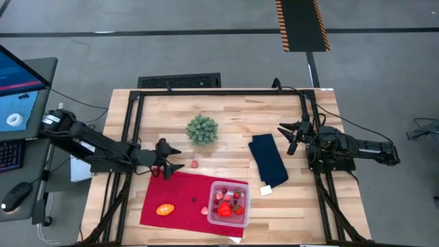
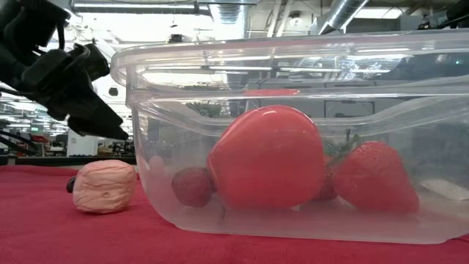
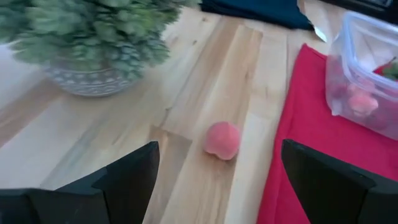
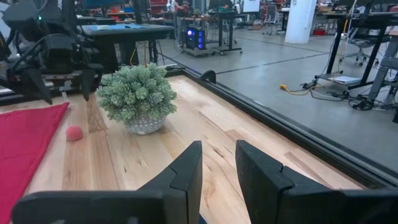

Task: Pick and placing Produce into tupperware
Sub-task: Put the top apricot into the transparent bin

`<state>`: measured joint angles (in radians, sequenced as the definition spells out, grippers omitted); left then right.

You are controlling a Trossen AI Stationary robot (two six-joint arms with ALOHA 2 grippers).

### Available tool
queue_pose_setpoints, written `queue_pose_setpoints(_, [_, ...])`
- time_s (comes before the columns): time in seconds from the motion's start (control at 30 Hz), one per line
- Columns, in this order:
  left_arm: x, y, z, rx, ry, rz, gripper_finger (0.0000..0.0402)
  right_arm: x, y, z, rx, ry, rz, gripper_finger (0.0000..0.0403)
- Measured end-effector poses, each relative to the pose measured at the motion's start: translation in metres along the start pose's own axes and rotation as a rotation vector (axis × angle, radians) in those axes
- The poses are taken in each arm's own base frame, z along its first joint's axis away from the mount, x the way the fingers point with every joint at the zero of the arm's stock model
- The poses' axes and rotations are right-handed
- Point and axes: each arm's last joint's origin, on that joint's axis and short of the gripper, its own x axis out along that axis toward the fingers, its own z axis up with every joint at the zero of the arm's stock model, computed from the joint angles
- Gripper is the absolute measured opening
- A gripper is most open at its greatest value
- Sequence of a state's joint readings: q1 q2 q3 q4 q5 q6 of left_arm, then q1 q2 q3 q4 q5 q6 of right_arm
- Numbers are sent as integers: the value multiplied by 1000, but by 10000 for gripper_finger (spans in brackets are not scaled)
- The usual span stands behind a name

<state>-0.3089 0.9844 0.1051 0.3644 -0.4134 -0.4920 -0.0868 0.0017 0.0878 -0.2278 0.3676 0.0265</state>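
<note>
Holding red produce (image 2: 267, 158): tupperware (image 2: 293, 62)

A robotics lab or workshop: a grey concrete floor (image 4: 298, 56) with benches (image 4: 124, 31) of gear, exposed ducts (image 2: 344, 11) overhead, a monitor (image 1: 17, 92) and keyboard (image 1: 180, 81) beside the wooden worktop (image 1: 226, 116).

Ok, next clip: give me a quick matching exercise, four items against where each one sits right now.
Items:
1. orange oval toy fruit
2. small pink ball
3. red toy strawberry
4. green bushy ball plant

Places:
A. inside the clear square plastic tupperware
B. on the flat red cloth
C. bare wood, ahead of the open left claw
D. bare wood, mid-table in a small pot

Pairs: 1-B, 2-C, 3-A, 4-D
</note>
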Motion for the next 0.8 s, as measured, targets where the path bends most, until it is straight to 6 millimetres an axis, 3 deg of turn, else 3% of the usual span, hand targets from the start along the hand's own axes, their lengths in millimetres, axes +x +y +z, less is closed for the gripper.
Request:
queue_pose_setpoints(0.47, [48,-21,-5,44,35,32,326,0,0,0,0,0,0,120])
queue_pose_setpoints(0.8, [65,-24,-14,88,124,41,326,0,0,0,0,0,0,120])
